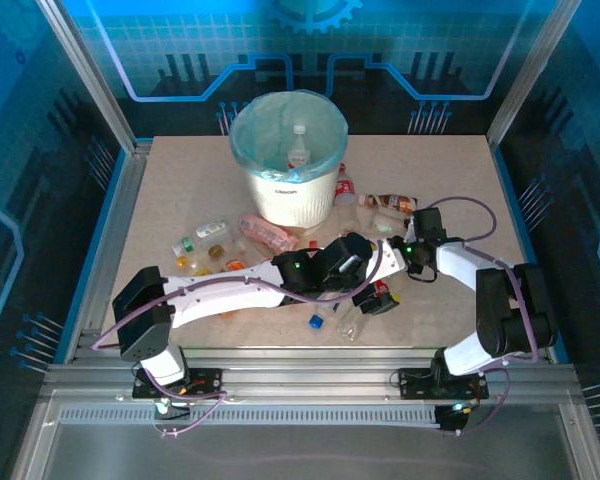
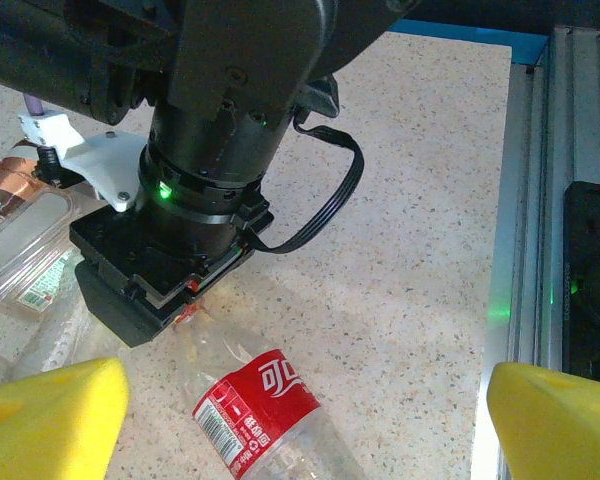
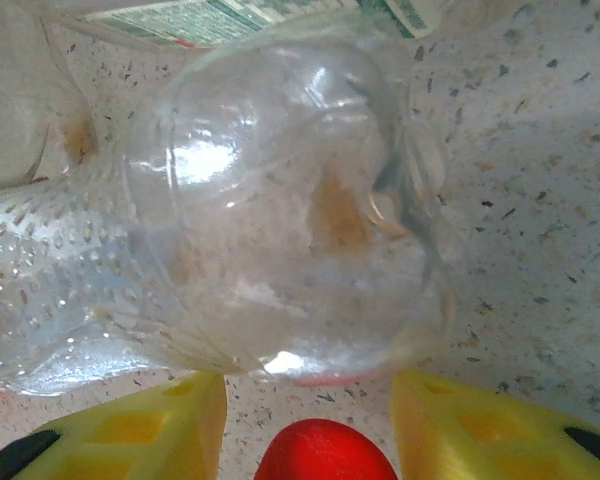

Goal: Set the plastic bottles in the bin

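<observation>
The white bin (image 1: 288, 170) with its teal liner stands at the back centre, and one clear bottle (image 1: 298, 148) lies inside it. My left gripper (image 2: 305, 425) is wide open, its yellow fingertips (image 2: 50, 420) either side of a clear red-labelled bottle (image 2: 260, 405) lying on the table. That bottle's neck runs under my right gripper's black body (image 2: 180, 230). My right gripper (image 3: 310, 420) is open with a red cap (image 3: 325, 455) between its fingers (image 3: 160, 425), not touching them. A crumpled clear bottle (image 3: 280, 230) lies just ahead. From above, both grippers (image 1: 375, 295) (image 1: 395, 255) meet at centre right.
Several loose bottles lie left of the bin (image 1: 202, 250), a pink one (image 1: 268, 232) in front of it, and more to its right (image 1: 390, 203). A flattened brown-labelled bottle (image 2: 20, 230) lies beside the right gripper. The metal table rail (image 2: 540, 250) runs close by.
</observation>
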`<state>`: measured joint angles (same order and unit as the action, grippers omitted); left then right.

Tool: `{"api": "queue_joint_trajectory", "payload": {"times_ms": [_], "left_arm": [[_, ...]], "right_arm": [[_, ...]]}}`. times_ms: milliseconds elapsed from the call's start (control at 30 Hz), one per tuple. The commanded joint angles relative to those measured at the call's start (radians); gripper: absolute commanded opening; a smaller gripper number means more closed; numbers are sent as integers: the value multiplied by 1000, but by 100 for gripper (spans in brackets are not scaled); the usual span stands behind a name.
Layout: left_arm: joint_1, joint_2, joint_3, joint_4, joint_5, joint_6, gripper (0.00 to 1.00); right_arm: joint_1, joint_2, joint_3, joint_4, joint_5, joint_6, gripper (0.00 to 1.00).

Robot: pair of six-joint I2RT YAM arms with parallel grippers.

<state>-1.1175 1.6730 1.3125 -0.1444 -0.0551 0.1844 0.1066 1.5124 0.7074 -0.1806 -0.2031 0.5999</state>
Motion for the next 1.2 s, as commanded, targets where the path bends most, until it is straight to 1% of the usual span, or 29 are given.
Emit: {"api": "queue_joint_trajectory", "payload": {"times_ms": [0,67,167,367,500,633,800,867,1033,1167], "left_arm": [[-4,2,21,-11,-8,-7,94],[-4,2,26,-12,-4,-13,94],[-4,4,27,-14,-5,-13,94],[-4,-1,37,-21,-15,-4,93],[-4,-10,58,-36,-16,-6,93],[-4,-39,76,-50,-23,-25,93],[-4,-85,112,-105,-48,-61,92],[-4,-107,117,-125,-68,-74,91],[-3,-200,93,-165,-139,-102,91],[-4,-290,46,-168,-186,-151,91]], "right_arm": [[14,-34,-27,20,-8,28,46],[14,-38,-37,28,-13,33,45],[15,-41,-47,35,-15,38,41],[13,-80,-51,29,-15,41,29],[15,-139,-49,-1,-13,44,19],[26,-239,-45,-69,11,46,17],[56,-422,-41,-178,56,57,13],[80,-491,-35,-223,74,62,13],[180,-663,23,-381,161,64,11],[247,-763,94,-506,212,52,10]]}}
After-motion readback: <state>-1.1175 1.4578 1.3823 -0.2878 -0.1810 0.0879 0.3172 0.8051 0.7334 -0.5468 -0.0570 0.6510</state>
